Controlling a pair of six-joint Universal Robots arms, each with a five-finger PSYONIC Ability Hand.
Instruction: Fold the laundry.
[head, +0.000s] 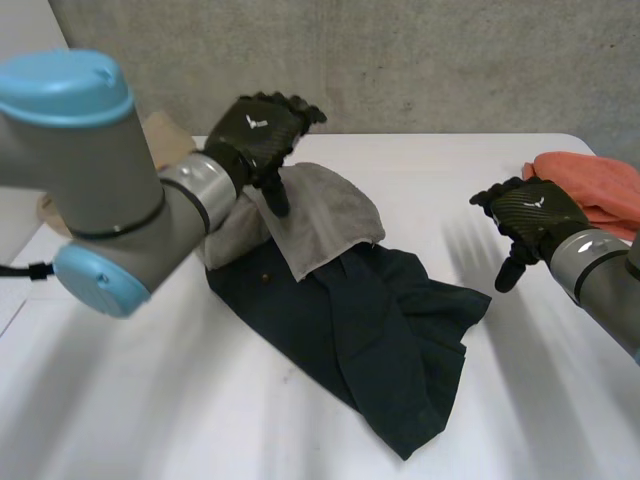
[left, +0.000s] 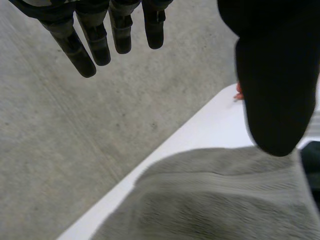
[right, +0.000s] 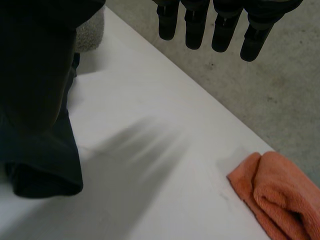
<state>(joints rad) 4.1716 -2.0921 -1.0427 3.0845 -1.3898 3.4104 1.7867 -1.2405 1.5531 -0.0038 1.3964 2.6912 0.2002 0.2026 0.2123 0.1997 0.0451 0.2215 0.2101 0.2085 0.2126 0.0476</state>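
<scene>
Left hand (head: 262, 130) hovering over grey towel (head: 335, 215) lying on dark garment (head: 390, 340), mid-tabletop (head: 150, 400); right hand (head: 530, 212) hovering beside. Fingers (left: 82, 57) hanging apart, empty. Probably reaching; next, pinching a towel edge.

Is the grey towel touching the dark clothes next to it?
Touching. In the head view the grey towel lies with its lower corner draped on top of the dark garment, overlapping its upper edge.
</scene>
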